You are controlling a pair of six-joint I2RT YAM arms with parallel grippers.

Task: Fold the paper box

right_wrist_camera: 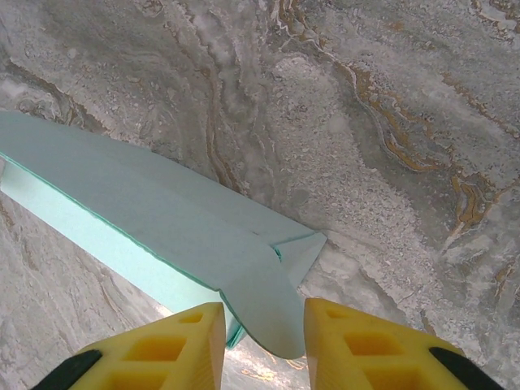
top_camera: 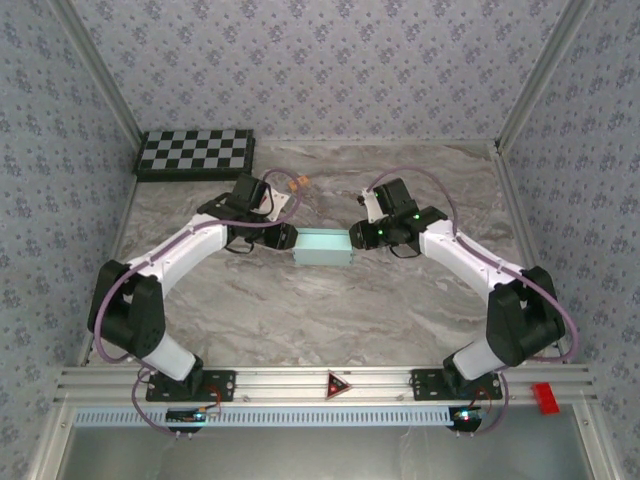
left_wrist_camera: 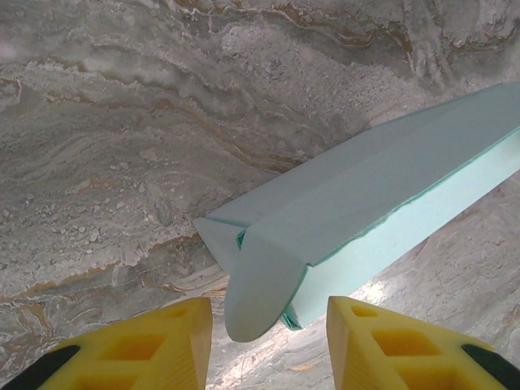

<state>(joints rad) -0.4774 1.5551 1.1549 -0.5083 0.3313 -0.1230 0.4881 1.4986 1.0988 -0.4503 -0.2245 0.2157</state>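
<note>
paper box (top_camera: pixel 322 246) is laid at the centre of the table (top_camera: pixel 300 320) with its long axis from 9 to 3 o'clock, each rounded end flap (left_wrist_camera: pixel 256 284) being straddled by parted jaws: left gripper (left_wrist_camera: pixel 268 313) at 9 o'clock, right gripper (right_wrist_camera: pixel 264 318) at 3 o'clock, equally near.

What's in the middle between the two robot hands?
The paper box lies between the left gripper and the right gripper, one at each end, as the top view shows.
</note>
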